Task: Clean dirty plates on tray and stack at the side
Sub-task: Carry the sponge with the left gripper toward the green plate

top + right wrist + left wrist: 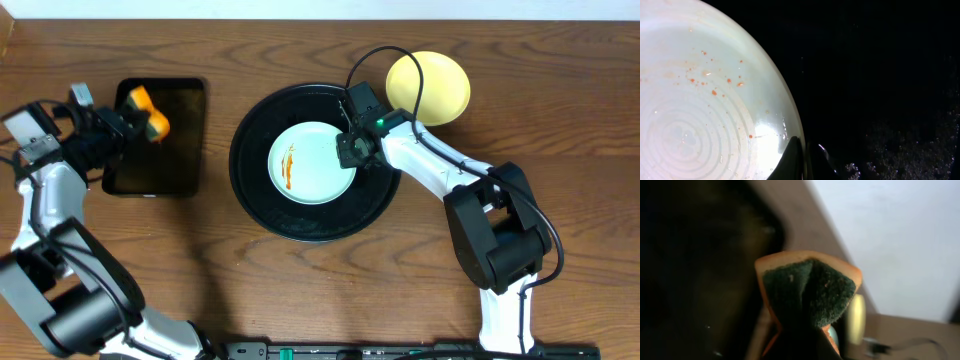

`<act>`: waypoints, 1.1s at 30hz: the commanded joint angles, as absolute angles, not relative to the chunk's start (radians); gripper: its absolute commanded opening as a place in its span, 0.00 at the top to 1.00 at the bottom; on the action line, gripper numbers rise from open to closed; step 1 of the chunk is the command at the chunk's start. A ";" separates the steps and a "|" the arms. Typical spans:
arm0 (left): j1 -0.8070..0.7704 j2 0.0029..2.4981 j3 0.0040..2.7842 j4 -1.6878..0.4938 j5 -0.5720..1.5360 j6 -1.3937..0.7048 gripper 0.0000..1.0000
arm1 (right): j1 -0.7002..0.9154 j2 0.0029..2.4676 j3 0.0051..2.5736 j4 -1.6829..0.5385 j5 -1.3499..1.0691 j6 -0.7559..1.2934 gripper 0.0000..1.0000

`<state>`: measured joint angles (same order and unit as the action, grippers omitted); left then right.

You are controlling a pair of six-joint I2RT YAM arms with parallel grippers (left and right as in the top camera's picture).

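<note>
One pale mint-green plate with an orange sauce streak lies in the large round black tray. My right gripper is shut on the plate's right rim. In the right wrist view the plate shows orange specks, and the gripper pinches its edge over the tray. A pale yellow plate sits on the table beyond the tray's upper right. My left gripper is shut on an orange sponge with a dark green pad. A second mint-green plate is not in view.
A smaller rectangular black tray lies at the left, under the sponge. The right arm's cable loops over the yellow plate's left side. Wooden table surrounds both trays.
</note>
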<state>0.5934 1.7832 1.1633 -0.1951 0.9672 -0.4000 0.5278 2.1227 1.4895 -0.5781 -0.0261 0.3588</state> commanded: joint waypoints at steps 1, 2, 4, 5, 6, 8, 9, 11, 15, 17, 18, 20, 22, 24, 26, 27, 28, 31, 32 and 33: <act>0.617 1.783 1.169 -0.083 0.993 -0.514 0.92 | 0.538 2.135 1.481 -0.581 -0.001 0.351 0.99; 0.620 1.779 1.169 -0.001 1.071 -0.622 0.92 | 0.538 2.135 1.481 -0.580 -0.001 0.351 0.99; 0.622 1.770 1.169 0.210 1.208 -0.806 0.92 | 0.538 2.135 1.481 -0.579 -0.001 0.351 0.99; 0.622 1.766 1.169 0.308 1.251 -0.867 0.92 | 0.538 2.135 1.481 -0.580 -0.001 0.351 0.99; 0.622 1.763 1.169 0.379 1.277 -0.906 0.92 | 0.538 2.135 1.481 -0.580 -0.001 0.351 0.99; 0.622 1.759 1.169 0.547 1.338 -0.943 0.92 | 0.538 2.135 1.481 -0.579 -0.001 0.351 0.99; 0.622 1.759 1.169 0.555 1.352 -0.912 0.92 | 0.538 2.135 1.481 -0.579 -0.001 0.351 0.99; 0.621 1.760 1.163 0.460 1.353 -0.729 0.92 | 0.538 2.135 1.481 -0.579 -0.001 0.351 0.99; 0.609 1.760 1.114 -0.060 0.953 -0.393 0.92 | 0.538 2.135 1.481 -0.579 -0.001 0.351 0.99; 0.610 1.760 1.107 -0.235 0.628 -0.421 0.92 | 0.538 2.135 1.481 -0.580 -0.001 0.351 0.99; 0.613 1.760 1.107 -0.266 0.556 -0.444 0.92 | 0.538 2.135 1.481 -0.581 -0.001 0.351 0.99; 0.632 1.752 1.110 -0.260 0.597 -0.461 0.93 | 0.538 2.135 1.481 -0.584 -0.001 0.351 0.99; 0.648 1.742 1.116 -0.181 0.780 -0.500 0.93 | 0.538 2.135 1.481 -0.585 -0.001 0.351 0.99; 0.657 1.729 1.122 0.063 1.106 -0.659 0.93 | 0.538 2.135 1.481 -0.586 -0.005 0.351 0.99; 0.655 1.726 1.123 0.334 1.273 -0.908 0.93 | 0.538 2.135 1.481 -0.585 -0.005 0.351 0.99; 0.652 1.726 1.123 0.453 1.311 -1.033 0.92 | 0.538 2.135 1.481 -0.585 -0.005 0.351 0.99; 0.648 1.726 1.123 0.588 1.343 -1.176 0.93 | 0.538 2.135 1.481 -0.583 -0.008 0.351 0.99; 0.634 1.726 1.123 0.716 1.387 -1.289 0.92 | 0.538 2.135 1.481 -0.586 -0.032 0.356 0.99; 0.626 1.726 1.123 0.714 1.405 -1.288 0.92 | 0.538 2.135 1.481 -0.587 -0.044 0.367 0.99; 0.614 1.726 1.122 0.709 1.425 -1.288 0.92 | 0.538 2.135 1.481 -0.588 -0.060 0.370 0.99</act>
<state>0.6411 1.7340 1.1133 0.7033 1.2766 -1.1080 0.5278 2.1227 1.4895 -0.5800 -0.0319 0.3595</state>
